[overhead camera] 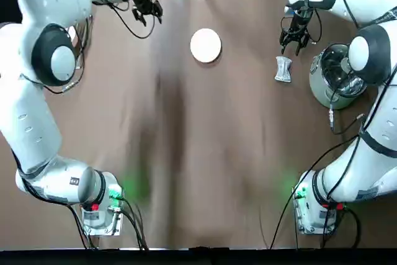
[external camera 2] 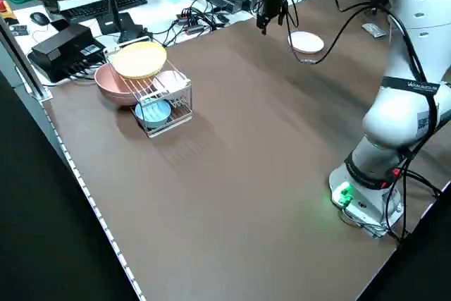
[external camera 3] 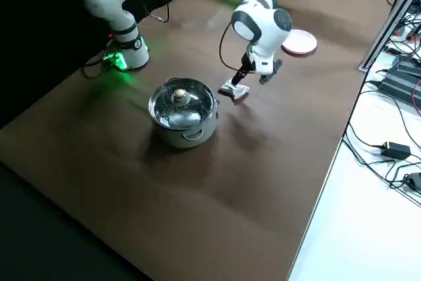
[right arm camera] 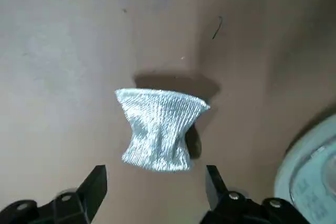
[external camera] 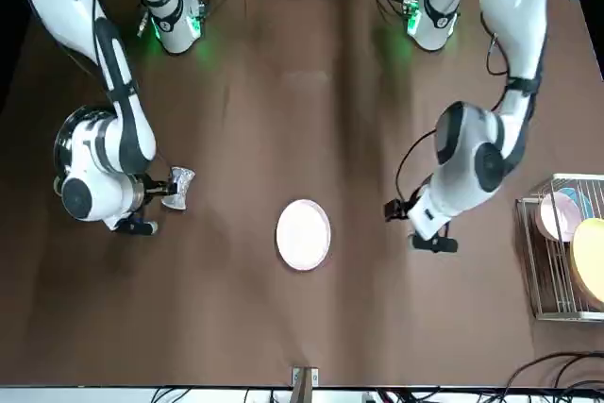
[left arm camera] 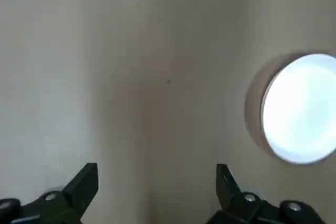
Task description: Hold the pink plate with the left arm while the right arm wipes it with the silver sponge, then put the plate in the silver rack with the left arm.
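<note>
Plate (overhead camera: 205, 45) flat on table (overhead camera: 186, 153), top centre of overhead frame. Left gripper (overhead camera: 147, 10) upper left, fingers spread, empty. Right gripper (overhead camera: 294, 40) upper right, spread, empty, above sponge (overhead camera: 283, 69). Rack (external camera: 557, 257) right edge, front frame.

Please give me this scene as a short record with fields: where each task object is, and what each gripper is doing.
pink plate: flat on table, untouched
silver sponge: on table beside steel pot
silver rack: holds other dishes
left gripper: jaws open, empty, beside the plate
right gripper: jaws open, empty, above the sponge
</note>
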Motion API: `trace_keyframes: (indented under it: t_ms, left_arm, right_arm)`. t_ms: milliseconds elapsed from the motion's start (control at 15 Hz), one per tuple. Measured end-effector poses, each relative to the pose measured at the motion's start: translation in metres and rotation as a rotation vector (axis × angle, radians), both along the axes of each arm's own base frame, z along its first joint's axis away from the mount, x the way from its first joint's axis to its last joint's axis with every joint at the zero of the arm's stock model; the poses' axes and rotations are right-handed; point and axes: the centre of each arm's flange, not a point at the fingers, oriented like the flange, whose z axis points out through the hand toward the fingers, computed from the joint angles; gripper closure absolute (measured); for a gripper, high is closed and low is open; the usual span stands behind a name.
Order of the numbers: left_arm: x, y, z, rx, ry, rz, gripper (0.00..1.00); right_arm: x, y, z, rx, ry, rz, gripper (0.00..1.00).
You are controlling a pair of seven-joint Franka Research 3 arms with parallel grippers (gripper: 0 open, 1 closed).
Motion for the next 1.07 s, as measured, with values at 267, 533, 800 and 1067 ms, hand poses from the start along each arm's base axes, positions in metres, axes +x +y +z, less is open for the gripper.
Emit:
trace_keyframes:
  t_ms: [267, 533, 800, 1067]
  left_arm:
    - [0.000, -0.033, -0.041, -0.019, -0.035, 0.029, 0.01]
    - [-0.003, -0.079, -0.080, -0.051, -0.057, 0.085, 0.01]
    - [-0.003, -0.113, -0.095, -0.096, -0.085, 0.080, 0.01]
    - [-0.008, -0.128, -0.115, -0.124, -0.090, 0.040, 0.02]
  right_arm:
    - [-0.002, -0.003, -0.037, -0.016, 0.033, -0.030, 0.25]
    - [-0.005, -0.003, -0.052, -0.022, 0.055, -0.037, 0.47]
    - [-0.006, -0.002, -0.057, -0.023, 0.063, -0.038, 0.55]
    - [-0.007, -0.002, -0.058, -0.023, 0.066, -0.037, 0.54]
